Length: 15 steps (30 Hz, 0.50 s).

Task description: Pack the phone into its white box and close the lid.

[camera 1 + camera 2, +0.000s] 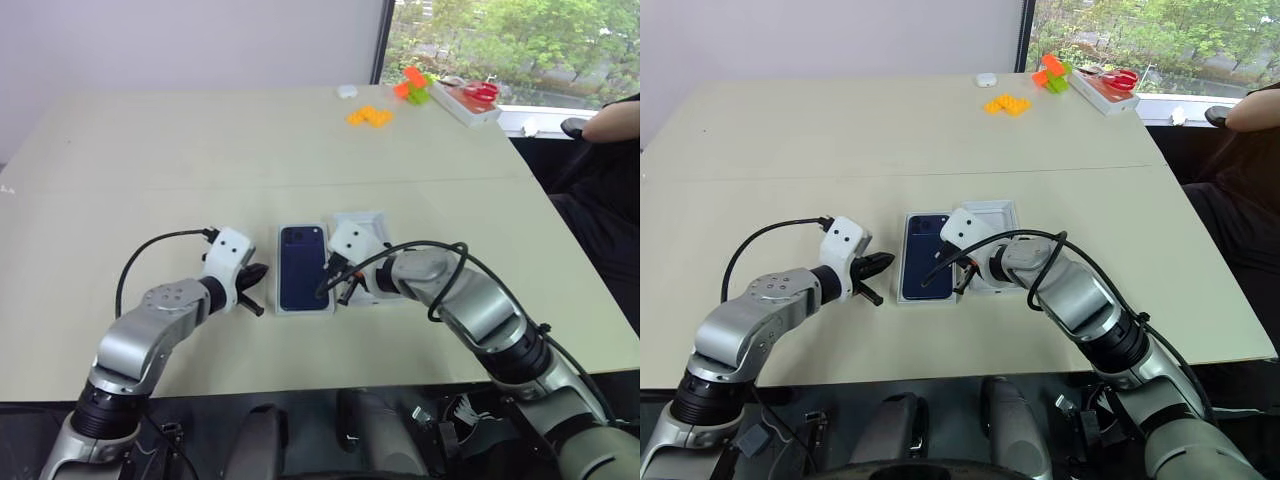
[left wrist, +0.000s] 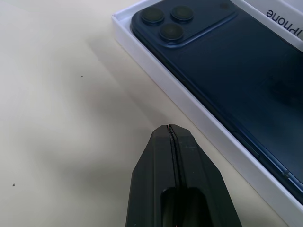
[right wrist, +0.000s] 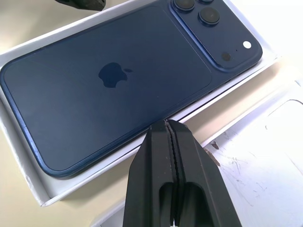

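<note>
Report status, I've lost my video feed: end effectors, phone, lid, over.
Left end effector and right end effector shut, empty, flanking the shallow white cardboard box. Slim dark blue phone seated inside, back up. White lid off, beside the box. Nothing blocking.

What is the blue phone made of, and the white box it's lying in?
The phone looks like smooth, faintly matte glass on its back, judging by the soft sheen, with a shinier metal-looking edge. The white box looks like stiff matte cardboard: its low walls are thin, flat and dull.
</note>
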Motion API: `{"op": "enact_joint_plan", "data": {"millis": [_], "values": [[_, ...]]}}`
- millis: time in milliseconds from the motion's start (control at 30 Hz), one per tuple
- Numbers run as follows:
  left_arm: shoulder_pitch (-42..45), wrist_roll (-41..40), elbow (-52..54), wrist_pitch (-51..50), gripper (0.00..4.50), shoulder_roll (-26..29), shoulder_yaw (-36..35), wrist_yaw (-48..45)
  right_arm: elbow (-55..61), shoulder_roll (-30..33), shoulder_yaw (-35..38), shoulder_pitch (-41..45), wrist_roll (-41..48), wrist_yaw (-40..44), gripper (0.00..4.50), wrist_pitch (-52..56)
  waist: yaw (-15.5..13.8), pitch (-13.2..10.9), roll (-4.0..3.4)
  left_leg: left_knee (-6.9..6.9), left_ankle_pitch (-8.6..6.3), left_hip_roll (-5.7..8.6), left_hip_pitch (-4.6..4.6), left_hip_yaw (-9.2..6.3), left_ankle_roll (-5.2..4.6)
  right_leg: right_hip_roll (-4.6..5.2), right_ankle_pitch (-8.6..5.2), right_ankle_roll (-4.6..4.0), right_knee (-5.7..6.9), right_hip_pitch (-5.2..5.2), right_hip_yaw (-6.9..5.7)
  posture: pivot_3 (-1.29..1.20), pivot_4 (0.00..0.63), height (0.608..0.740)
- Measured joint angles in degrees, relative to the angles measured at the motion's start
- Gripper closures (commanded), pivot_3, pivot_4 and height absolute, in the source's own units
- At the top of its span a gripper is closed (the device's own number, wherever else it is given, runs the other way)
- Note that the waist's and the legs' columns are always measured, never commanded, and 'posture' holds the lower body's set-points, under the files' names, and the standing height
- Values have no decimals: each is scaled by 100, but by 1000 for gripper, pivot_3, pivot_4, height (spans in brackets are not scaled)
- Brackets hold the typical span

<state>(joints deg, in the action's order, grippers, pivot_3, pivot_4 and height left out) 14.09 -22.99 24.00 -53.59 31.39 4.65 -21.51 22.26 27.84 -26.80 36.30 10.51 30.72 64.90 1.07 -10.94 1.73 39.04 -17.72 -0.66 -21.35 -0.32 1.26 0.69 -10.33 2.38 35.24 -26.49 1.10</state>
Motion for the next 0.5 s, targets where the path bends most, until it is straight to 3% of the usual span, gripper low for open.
{"op": "enact_joint_plan", "data": {"millis": [500], "values": [[-1, 29, 47, 2, 4471, -1, 71, -84, 98, 218, 67, 6, -19, 98, 4500, 87, -10, 0, 0, 1, 0, 1, -1, 0, 0, 1, 0, 0, 0, 0, 0, 0, 150, 726]]}}
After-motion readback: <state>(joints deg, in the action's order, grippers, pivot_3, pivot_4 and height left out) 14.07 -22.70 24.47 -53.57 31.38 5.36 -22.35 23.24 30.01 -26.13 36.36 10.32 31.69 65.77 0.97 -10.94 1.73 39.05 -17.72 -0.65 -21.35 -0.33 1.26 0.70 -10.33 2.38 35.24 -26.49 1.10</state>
